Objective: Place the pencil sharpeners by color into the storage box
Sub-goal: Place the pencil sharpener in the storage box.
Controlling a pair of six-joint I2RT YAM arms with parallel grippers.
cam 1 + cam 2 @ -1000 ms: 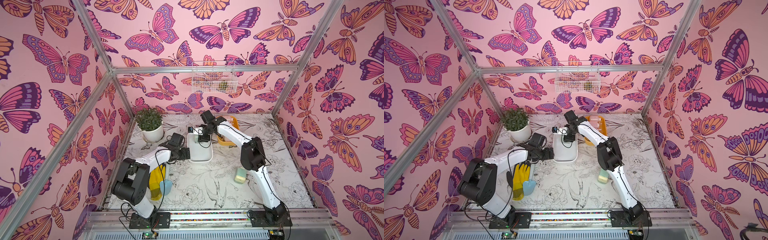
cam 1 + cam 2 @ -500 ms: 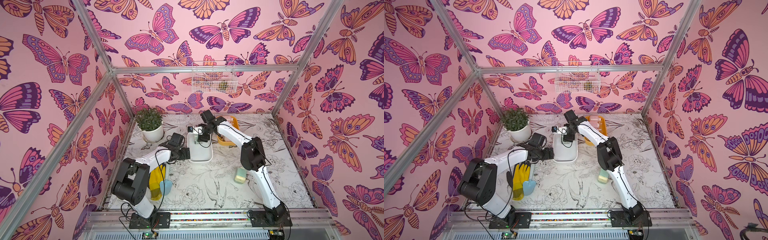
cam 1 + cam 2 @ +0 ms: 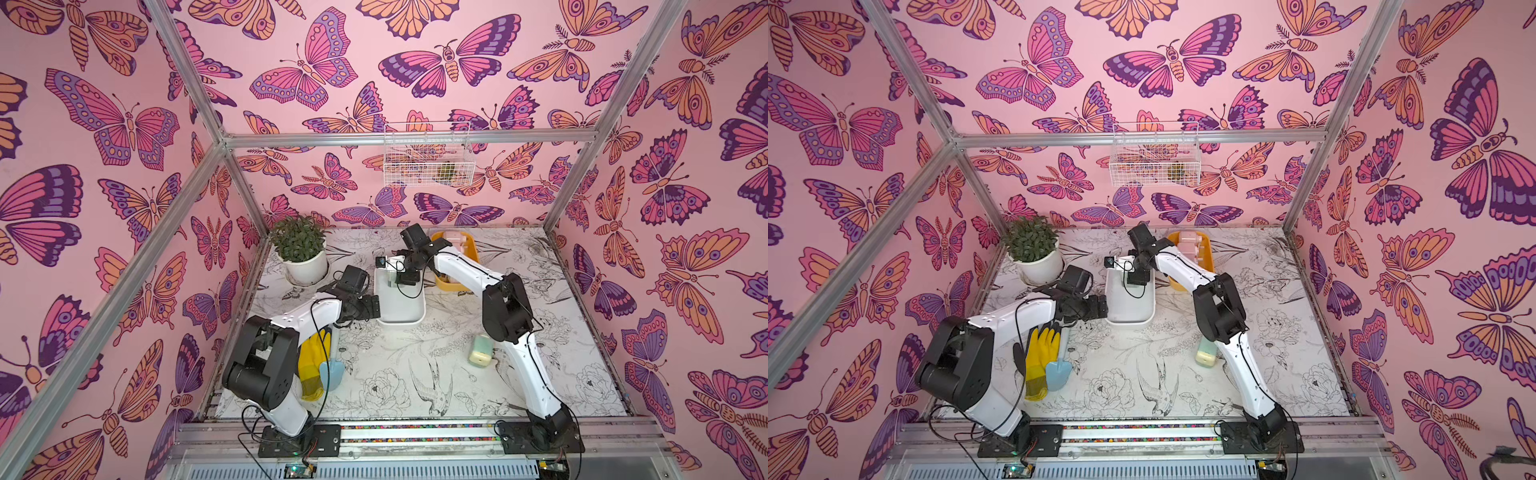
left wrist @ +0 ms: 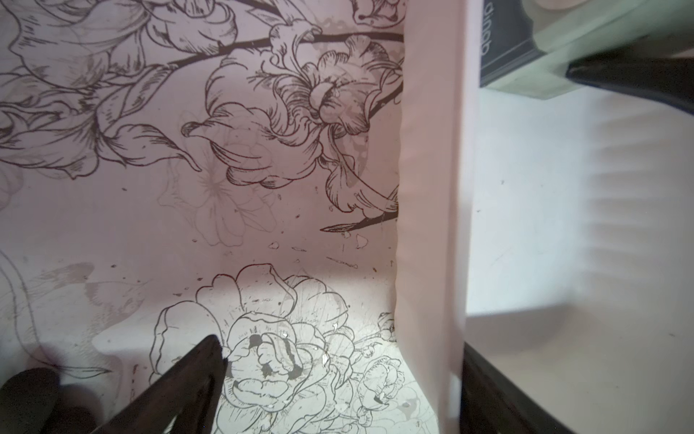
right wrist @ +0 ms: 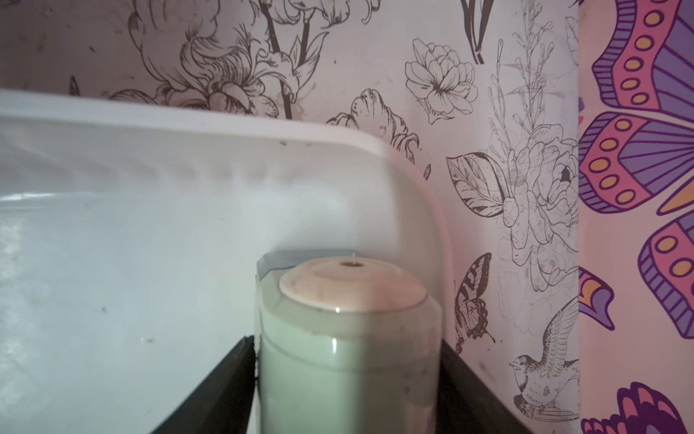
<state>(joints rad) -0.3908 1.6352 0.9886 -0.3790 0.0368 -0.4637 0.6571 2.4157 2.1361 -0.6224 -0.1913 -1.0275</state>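
step: set mint green plastic sharpener point(image 5: 349, 349) in white plastic box point(image 3: 401, 307), far corner.
right gripper point(image 5: 345, 390): fingers flank it, grip/release unclear.
left gripper point(image 4: 338, 387): wide, astride box wall.
tip: lift straight.

pink butterfly wallpaper point(image 3: 124, 124) on every side, held in an aluminium frame point(image 3: 407, 139); tabletop point(image 3: 395, 374) is white with inked flowers and birds; wire basket point(image 3: 428, 160) hangs on the back wall; soft even light

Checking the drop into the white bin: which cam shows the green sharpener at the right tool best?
Right wrist view: the mint green sharpener fills the frame between the right tool's fingers, inside the white bin. The left wrist view catches only its blurred corner. In both top views the arm mostly hides it.
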